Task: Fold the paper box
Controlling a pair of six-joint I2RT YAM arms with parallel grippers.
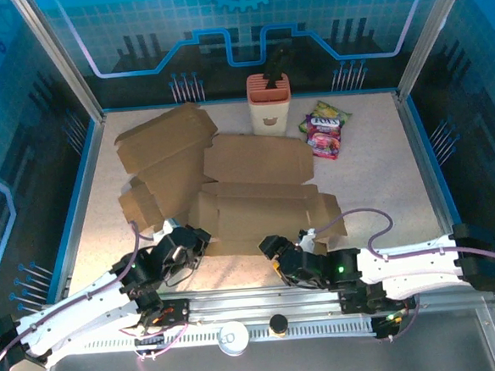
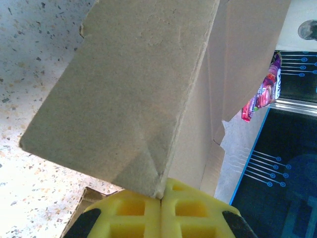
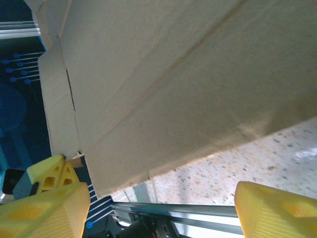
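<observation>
The left claw (image 2: pixel 161 197) pinches the paper box (image 2: pixel 124 99) flap — shut tight. The right claw (image 3: pixel 161 208) gapes wide, box just ahead.

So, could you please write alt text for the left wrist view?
The left gripper, its yellow jaws shut, pinches the lower corner of a brown cardboard box flap held over the speckled table. A pink candy bag lies beyond the cardboard, on the right.

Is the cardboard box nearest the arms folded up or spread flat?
Mostly spread: the cardboard lies open on the table, one flap raised, pinched in the left gripper.
</observation>
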